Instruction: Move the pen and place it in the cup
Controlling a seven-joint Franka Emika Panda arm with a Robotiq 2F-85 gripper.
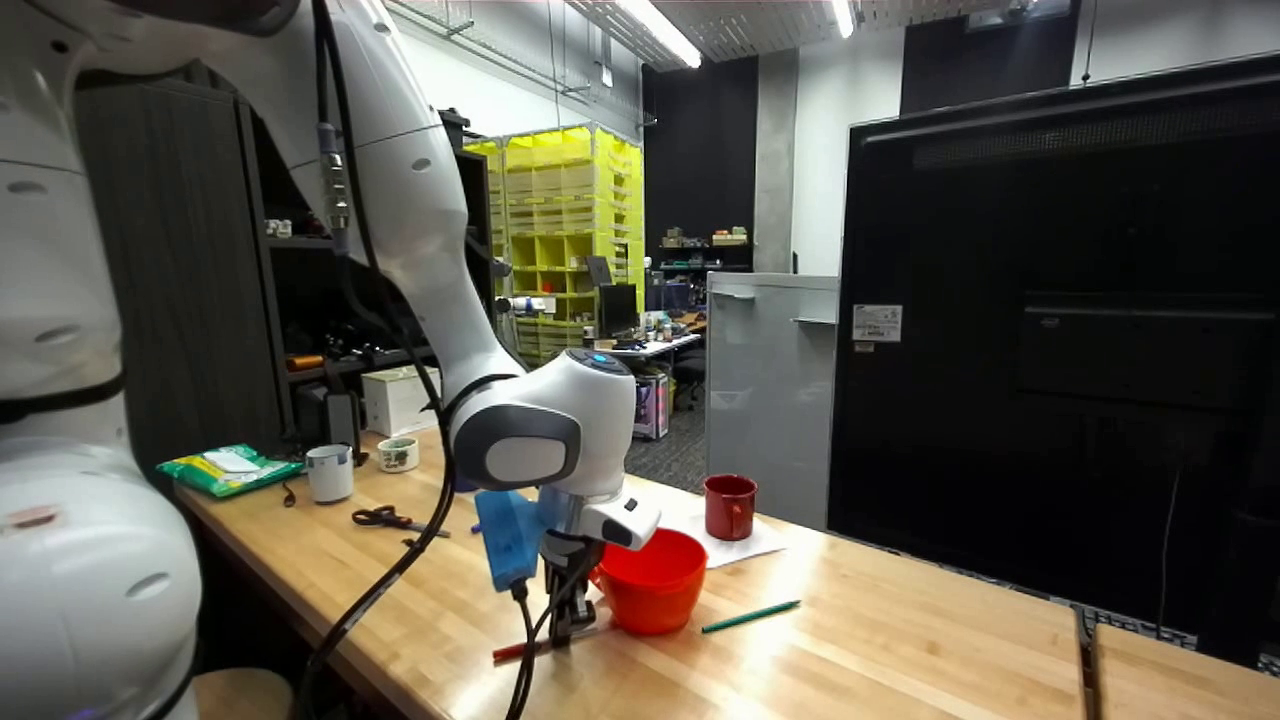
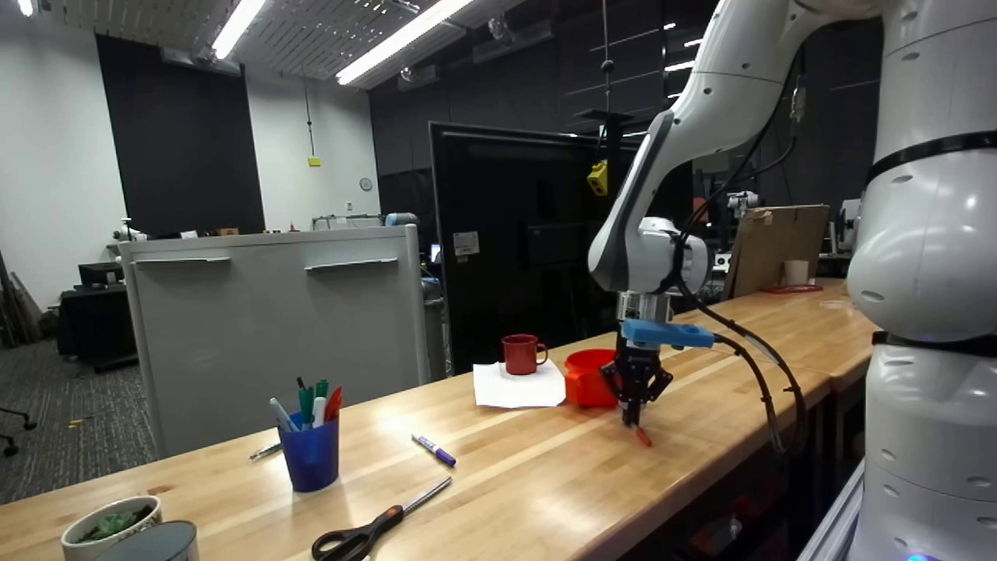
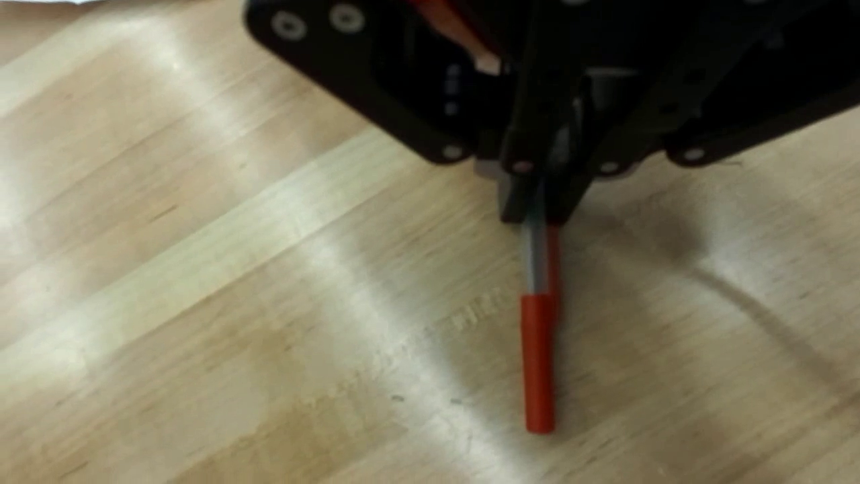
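Note:
The pen has a red cap and a clear grey barrel, and lies low at the tabletop. It shows in both exterior views (image 1: 513, 652) (image 2: 642, 437) and in the wrist view (image 3: 537, 363). My gripper (image 3: 535, 216) points down, its fingertips close together on the pen's barrel; the pen's far part is hidden by the fingers. The gripper also shows in both exterior views (image 1: 562, 638) (image 2: 632, 421), just beside the red bowl (image 1: 652, 590) (image 2: 590, 382). A blue cup (image 2: 310, 460) holds several pens and markers. A dark red mug (image 1: 730, 510) (image 2: 520, 355) stands on white paper.
A green pencil (image 1: 750, 616) lies beyond the bowl. A purple-capped marker (image 2: 434, 450) and scissors (image 2: 374, 534) lie near the blue cup. A white mug (image 1: 330, 474), a small plant pot (image 1: 398, 455) and a green packet (image 1: 228, 470) stand toward the table's end. A black screen (image 1: 1050, 350) stands behind the table.

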